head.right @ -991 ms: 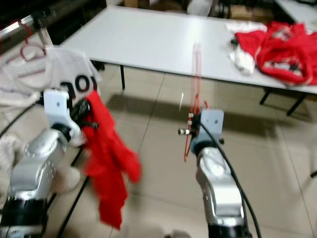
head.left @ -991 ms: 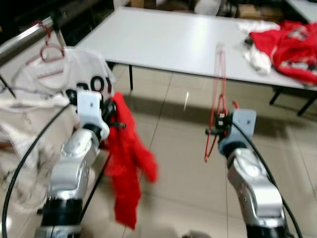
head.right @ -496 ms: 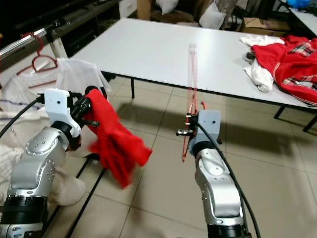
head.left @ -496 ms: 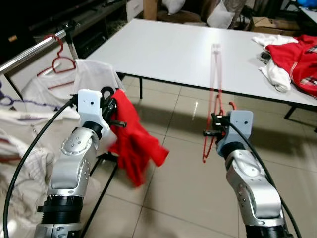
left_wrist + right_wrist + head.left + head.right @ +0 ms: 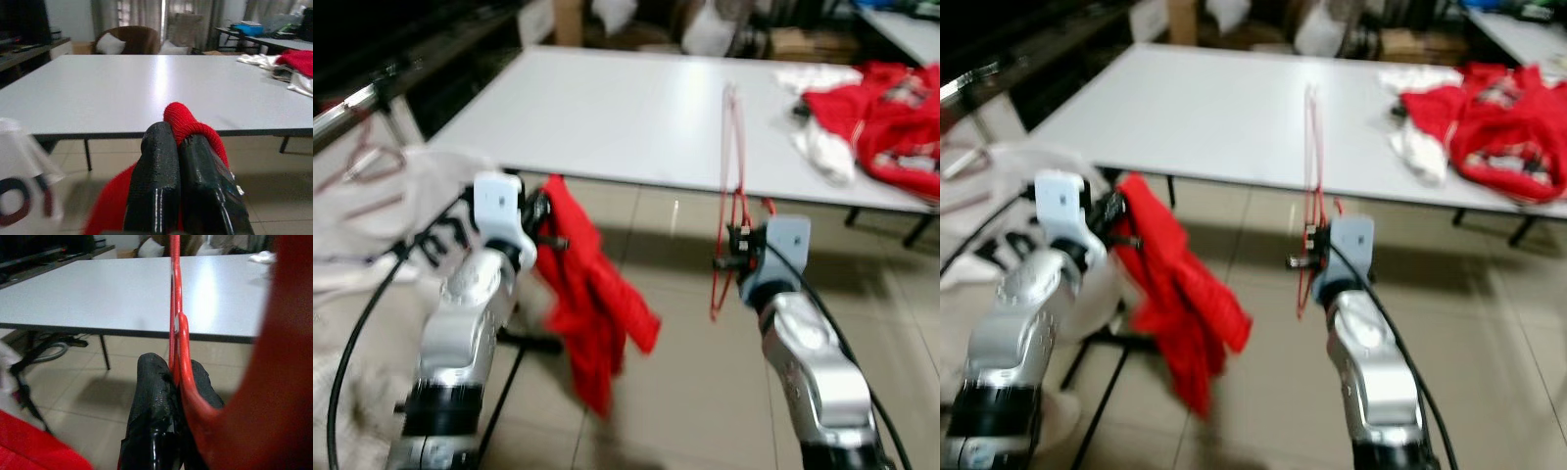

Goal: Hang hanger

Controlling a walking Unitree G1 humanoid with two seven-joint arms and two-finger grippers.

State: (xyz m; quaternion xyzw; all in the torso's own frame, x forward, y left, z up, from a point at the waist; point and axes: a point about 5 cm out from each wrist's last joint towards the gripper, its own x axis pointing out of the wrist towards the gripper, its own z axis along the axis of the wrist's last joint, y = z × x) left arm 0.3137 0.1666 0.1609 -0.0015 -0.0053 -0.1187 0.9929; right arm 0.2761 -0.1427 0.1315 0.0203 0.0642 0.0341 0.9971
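Standing upright in the right pincer (image 5: 732,257), a thin red hanger (image 5: 732,176) rises in front of the white bench (image 5: 636,108), its fingers (image 5: 151,382) clamped on the wire. Left pincer (image 5: 546,227) is closed on a red garment (image 5: 592,304) that droops toward the tiled floor (image 5: 695,372). More red and white clothes (image 5: 876,117) lie heaped on the bench's far end.
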